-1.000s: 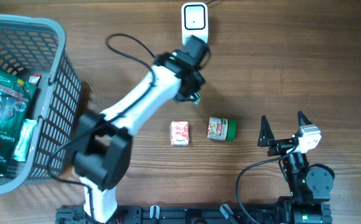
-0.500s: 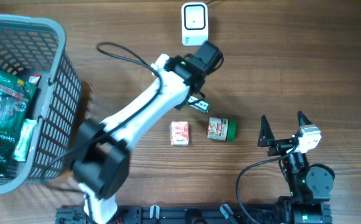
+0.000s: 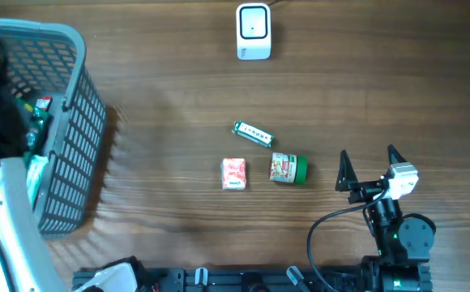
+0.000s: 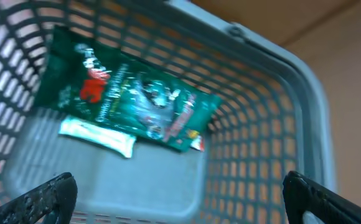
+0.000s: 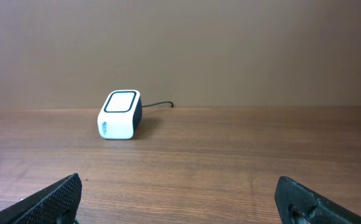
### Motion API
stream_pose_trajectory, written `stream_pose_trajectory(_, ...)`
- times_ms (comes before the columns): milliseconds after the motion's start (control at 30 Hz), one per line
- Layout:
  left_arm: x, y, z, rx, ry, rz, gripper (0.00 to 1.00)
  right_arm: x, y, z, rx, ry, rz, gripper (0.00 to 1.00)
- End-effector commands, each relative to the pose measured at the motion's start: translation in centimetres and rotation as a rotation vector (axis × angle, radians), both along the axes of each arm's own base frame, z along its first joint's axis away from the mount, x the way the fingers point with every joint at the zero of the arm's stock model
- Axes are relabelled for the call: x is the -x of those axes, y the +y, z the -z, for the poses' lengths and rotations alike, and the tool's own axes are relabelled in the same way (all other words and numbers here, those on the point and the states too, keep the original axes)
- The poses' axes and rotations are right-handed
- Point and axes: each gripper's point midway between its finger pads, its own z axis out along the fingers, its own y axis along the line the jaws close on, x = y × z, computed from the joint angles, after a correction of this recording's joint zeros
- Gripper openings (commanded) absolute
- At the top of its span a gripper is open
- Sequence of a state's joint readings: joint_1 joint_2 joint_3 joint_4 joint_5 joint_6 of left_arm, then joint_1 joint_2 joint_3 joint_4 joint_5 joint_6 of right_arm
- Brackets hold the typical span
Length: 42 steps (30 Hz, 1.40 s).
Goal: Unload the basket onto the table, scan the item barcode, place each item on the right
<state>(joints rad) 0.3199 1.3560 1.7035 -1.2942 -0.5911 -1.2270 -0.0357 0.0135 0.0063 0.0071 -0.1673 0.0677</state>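
Grey plastic mesh makes up the basket (image 3: 71, 122) at the far left of the wooden tabletop (image 3: 178, 89). The white left arm (image 3: 12, 211) reaches over its near rim. From the left wrist view the left hand (image 4: 179, 198) hangs above the basket, its two dark fingertips (image 4: 43, 198) wide apart and gripping nothing. Below it on the basket floor lie a green foil packet (image 4: 131, 104) with red lettering and, touching its lower edge, a slim white-and-green packet (image 4: 96, 135). The picture is blurred, so the print cannot be read. The basket's tall latticed wall stands between these packets and everything else on the tabletop.

Well to the right, near the middle, three small goods lie loose. A little red-and-white carton (image 3: 233, 173) is leftmost. A slim green-and-white stick packet (image 3: 253, 133) lies tilted just behind it and a bit to the right, apart from the others. A small jar (image 3: 288, 168) with a green lid lies on its side just beside the carton, not touching it.

At the far edge, in line with the stick packet, stands the white barcode scanner (image 3: 253, 31), its cable trailing away; bare wood lies between it and the packet.

Farthest right, the right hand (image 3: 369, 169) rests near the front edge, fingers spread wide and empty, facing the scanner across open tabletop.
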Motion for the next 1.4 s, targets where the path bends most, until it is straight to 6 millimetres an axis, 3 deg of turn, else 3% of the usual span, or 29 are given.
stream_pose_trajectory(0, 2.0, 2.1, 3.8, 0.096, 0.066, -0.074, 1.0, 0.0, -0.3, -0.2, -0.011, -0.008, 0.016, 1.0)
stream_pose_trajectory(133, 1.5, 4.8, 8.3, 0.11, 0.091, -0.141, 1.0, 0.0, -0.3, -0.2, -0.011, -0.008, 0.016, 1.0)
stream_pose_trajectory(267, -1.6, 6.9, 12.4, 0.121, 0.107, -0.152, 1.0, 0.0, -0.3, -0.2, -0.011, -0.007, 0.016, 1.0)
stream_pose_trajectory(367, -2.9, 7.7, 16.1, 0.158, 0.177, -0.159, 1.0, 0.0, -0.3, -0.2, -0.011, -0.008, 0.016, 1.0)
stream_pose_trajectory(533, -3.6, 8.4, 22.9, 0.25, 0.23, -0.296, 1.0, 0.0, -0.3, -0.2, -0.01, -0.007, 0.016, 1.0)
stream_pose_trajectory(633, -4.2, 8.9, 24.3, 0.254, 0.22, -0.315, 1.0, 0.0, -0.3, -0.2, -0.011, -0.007, 0.016, 1.0)
stream_pose_trajectory(767, -4.5, 9.4, 24.5, 0.244, 0.204, -0.322, 1.0, 0.0, -0.3, -0.2, -0.011, -0.007, 0.016, 1.0)
stream_pose_trajectory(867, -3.2, 10.1, 25.2, 0.25, 0.224, -0.355, 1.0, 0.0, -0.3, -0.2, -0.011, -0.007, 0.016, 1.0)
stream_pose_trajectory(1000, -0.5, 10.5, 29.3, 0.29, 0.297, -0.401, 1.0, 0.0, -0.3, -0.2, -0.011, -0.007, 0.016, 1.0)
stream_pose_trajectory(1033, 0.1, 10.3, 30.2, 0.301, 0.322, -0.408, 0.87, 0.0, -0.3, -0.2, -0.011, -0.007, 0.016, 1.0)
stream_pose_trajectory(1067, 0.5, 10.0, 30.9, 0.312, 0.343, -0.41, 0.63, 0.0, -0.3, -0.1, -0.01, -0.005, 0.016, 1.0)
stream_pose_trajectory(1100, 0.7, 9.9, 31.1, 0.318, 0.355, -0.41, 0.13, 0.0, -0.3, -0.1, -0.01, -0.005, 0.016, 1.0)
stream_pose_trajectory(1133, 0.7, 9.9, 30.9, 0.315, 0.352, -0.406, 0.04, 0.0, -0.3, -0.1, -0.011, -0.005, 0.016, 1.0)
stream_pose_trajectory(1200, 0.4, 10.1, 30.1, 0.303, 0.35, -0.376, 0.04, 0.0, -0.3, -0.1, -0.011, -0.005, 0.016, 1.0)
stream_pose_trajectory(1267, -0.3, 10.6, 28.0, 0.269, 0.342, -0.308, 0.04, 0.0, -0.3, -0.1, -0.011, -0.005, 0.016, 1.0)
stream_pose_trajectory(1333, -1.3, 11.3, 24.6, 0.217, 0.307, -0.24, 0.04, 0.0, -0.3, -0.1, -0.011, -0.005, 0.016, 1.0)
stream_pose_trajectory(1367, -1.7, 11.5, 21.8, 0.179, 0.259, -0.213, 0.04, 0.0, -0.3, -0.1, -0.011, -0.005, 0.016, 1.0)
